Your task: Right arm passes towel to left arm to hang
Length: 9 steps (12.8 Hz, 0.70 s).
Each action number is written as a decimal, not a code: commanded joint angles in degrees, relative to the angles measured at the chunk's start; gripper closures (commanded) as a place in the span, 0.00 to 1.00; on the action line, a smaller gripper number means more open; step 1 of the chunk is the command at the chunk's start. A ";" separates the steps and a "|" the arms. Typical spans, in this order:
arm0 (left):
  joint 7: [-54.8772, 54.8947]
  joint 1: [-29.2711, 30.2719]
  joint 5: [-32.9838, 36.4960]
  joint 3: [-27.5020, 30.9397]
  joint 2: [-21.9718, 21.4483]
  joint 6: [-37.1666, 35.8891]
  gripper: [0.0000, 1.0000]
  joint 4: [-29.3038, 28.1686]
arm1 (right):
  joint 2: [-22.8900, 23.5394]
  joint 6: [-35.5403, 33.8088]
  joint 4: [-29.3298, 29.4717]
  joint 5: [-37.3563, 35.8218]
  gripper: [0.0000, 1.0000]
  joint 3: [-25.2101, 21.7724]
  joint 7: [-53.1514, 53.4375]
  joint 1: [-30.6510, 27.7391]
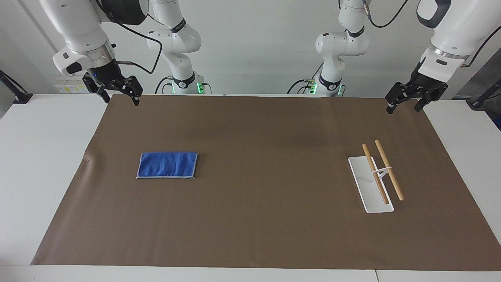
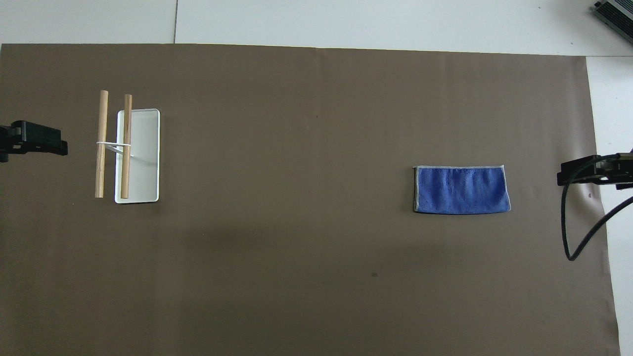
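The blue towel [image 1: 167, 165] lies flat and folded on the brown mat, toward the right arm's end of the table; it also shows in the overhead view [image 2: 462, 190]. My right gripper [image 1: 121, 101], with the looping cable, hangs open and empty in the air over the mat's edge near its own base, well apart from the towel. Its tip shows in the overhead view [image 2: 576, 175]. My left gripper [image 1: 403, 110] hangs open and empty over the mat's edge at the left arm's end. Its tip shows in the overhead view [image 2: 49, 143]. Both arms wait.
A small rack stands toward the left arm's end: a white base plate [image 1: 362, 176] with two wooden rods [image 1: 387, 168] held above it; it shows in the overhead view [image 2: 146, 148]. The brown mat [image 1: 266, 203] covers most of the white table.
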 commanded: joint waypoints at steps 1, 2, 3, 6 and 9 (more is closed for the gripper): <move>0.13 0.60 -0.50 -0.14 -1.44 -0.20 0.00 -1.31 | -1.59 0.58 -1.68 0.31 0.00 0.29 -0.05 -0.26; 0.13 0.60 -0.50 -0.14 -1.52 -0.11 0.00 -1.31 | -1.68 0.67 -1.94 0.31 0.00 0.29 0.30 -0.26; 0.13 0.60 -0.50 -0.14 -1.52 -0.20 0.00 -1.31 | -1.68 0.67 -1.94 0.40 0.00 0.38 0.48 -0.18; 0.13 0.60 -0.50 -0.14 -1.61 -0.20 0.00 -1.31 | -1.68 0.67 -1.94 0.75 0.00 0.65 1.88 -0.26; 0.13 0.60 -0.50 -0.23 -1.61 0.07 0.00 -1.39 | -1.77 0.67 -2.29 0.58 0.00 0.73 1.45 -0.18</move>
